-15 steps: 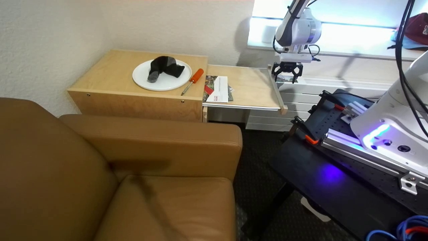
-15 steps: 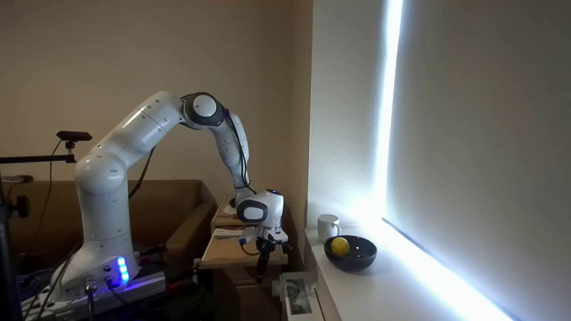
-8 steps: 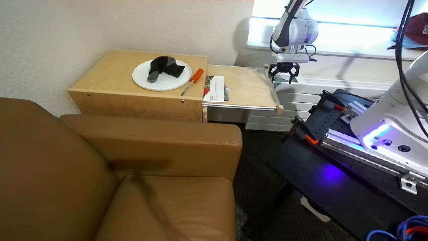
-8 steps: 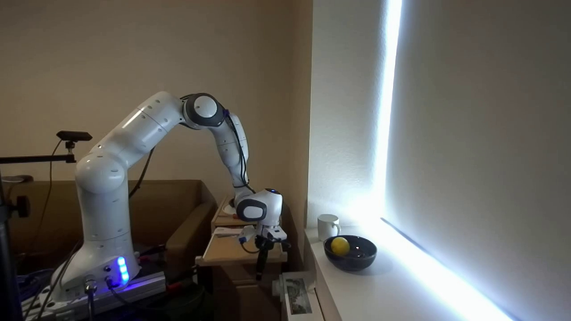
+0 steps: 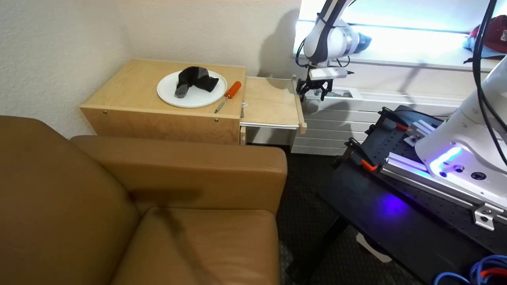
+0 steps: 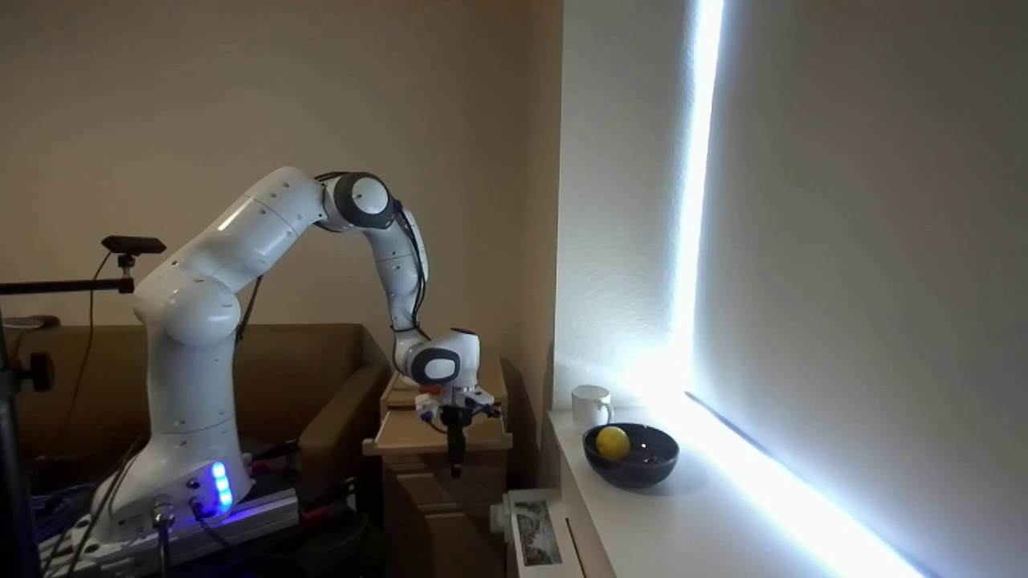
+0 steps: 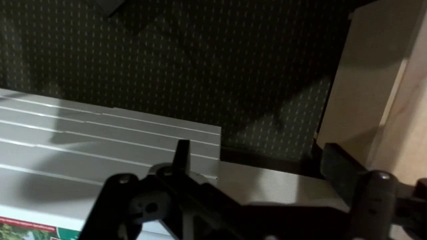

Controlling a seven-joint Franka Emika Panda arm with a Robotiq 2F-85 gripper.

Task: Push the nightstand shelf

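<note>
Because the nightstand shelf (image 5: 273, 101) now juts from the nightstand (image 5: 136, 83) less than a moment ago, the push seems to be working, though the board is not yet fully in. On the outer side of its raised front edge (image 5: 300, 113), the hand (image 5: 312, 98) stands with fingers spread and empty, one apparently against the wood; further inward travel looks needed.

Glossy white arm (image 6: 249, 233), grey joint rings (image 6: 348, 201), black cables (image 5: 479, 55), blue base lights (image 6: 220, 485), black hand (image 7: 256, 146).
</note>
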